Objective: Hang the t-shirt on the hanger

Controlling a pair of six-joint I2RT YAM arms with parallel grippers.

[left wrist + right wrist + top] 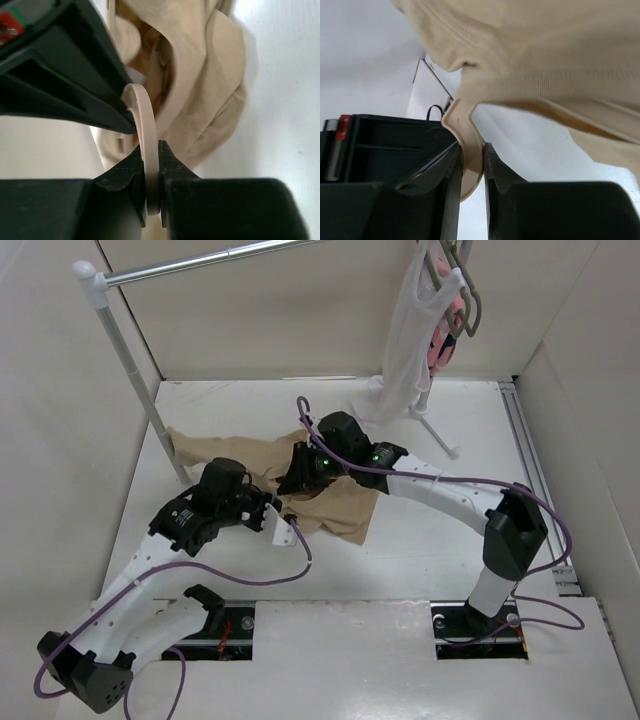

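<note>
The tan t-shirt (335, 508) lies crumpled on the white table, one part stretching left toward the rack pole. My left gripper (266, 510) and right gripper (300, 478) meet over its middle. In the left wrist view my left gripper (151, 148) is shut on a thin curved edge of the tan shirt, with shirt folds (210, 85) behind it. In the right wrist view my right gripper (472, 151) is shut on a curved edge of the shirt (465, 130), with the rest (545, 55) draped above it.
A garment rack's slanted pole (135, 375) and top bar (210, 260) stand at the back left. A white sleeveless top (405, 340) and a pink garment (440, 345) hang from grey hangers (468, 300) at the back right, above the rack's foot (440, 435). Walls enclose the table.
</note>
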